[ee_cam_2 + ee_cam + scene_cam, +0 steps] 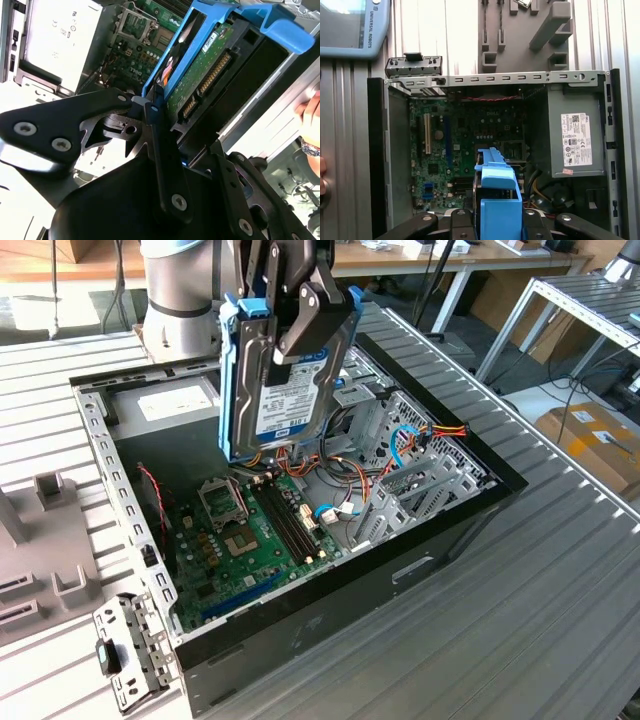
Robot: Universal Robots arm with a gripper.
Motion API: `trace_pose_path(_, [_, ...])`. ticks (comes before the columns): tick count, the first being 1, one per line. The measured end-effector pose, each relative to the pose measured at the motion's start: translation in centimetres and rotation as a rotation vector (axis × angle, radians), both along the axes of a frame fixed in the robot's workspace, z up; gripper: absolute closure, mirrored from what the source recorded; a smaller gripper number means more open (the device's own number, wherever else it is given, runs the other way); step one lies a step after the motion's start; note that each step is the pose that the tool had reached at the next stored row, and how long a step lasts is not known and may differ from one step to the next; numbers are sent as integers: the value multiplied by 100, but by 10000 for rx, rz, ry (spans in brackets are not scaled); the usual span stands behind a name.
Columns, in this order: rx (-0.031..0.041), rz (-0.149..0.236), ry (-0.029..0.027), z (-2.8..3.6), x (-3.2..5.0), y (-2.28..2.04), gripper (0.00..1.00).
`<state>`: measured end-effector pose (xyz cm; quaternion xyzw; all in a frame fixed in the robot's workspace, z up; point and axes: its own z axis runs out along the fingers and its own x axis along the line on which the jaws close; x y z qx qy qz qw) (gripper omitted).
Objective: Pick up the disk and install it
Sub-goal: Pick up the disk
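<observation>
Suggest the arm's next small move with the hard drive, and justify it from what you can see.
Probably shift the hard drive towards the metal cage on the exterior view's right: the gripper, jaws shut on it, holds it upright above the motherboard, not yet in any bay.

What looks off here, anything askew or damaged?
Nothing looks spilled or damaged. The gripper holds the disk on edge and tilted, jaws shut on it, above the open computer case, not seated in a bay. One oddity: a person's hand shows in the second wrist view, close to the work area.
</observation>
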<state>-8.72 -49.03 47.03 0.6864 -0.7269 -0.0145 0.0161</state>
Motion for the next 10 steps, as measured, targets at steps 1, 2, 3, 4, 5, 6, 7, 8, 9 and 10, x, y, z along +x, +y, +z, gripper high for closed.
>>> trace_pose_path(1, [0,0,0,0,0,-6,64])
trace_pose_path(2, [1,0,0,0,0,-12,64])
trace_pose_path(3, [1,0,0,-1,1,-19,64])
trace_pose_path(4, [1,0,0,-1,1,-25,64])
trace_pose_path(5, [0,0,0,0,1,-35,64])
trace_pose_path(6, [0,0,0,0,2,-45,64])
trace_pose_path(7, [1,1,0,-1,2,-51,64])
trace_pose_path(8, [0,0,0,-1,2,-57,64])
trace_pose_path(9, [0,0,0,-1,3,-65,64])
trace_pose_path(10, [1,0,0,-1,3,-71,64])
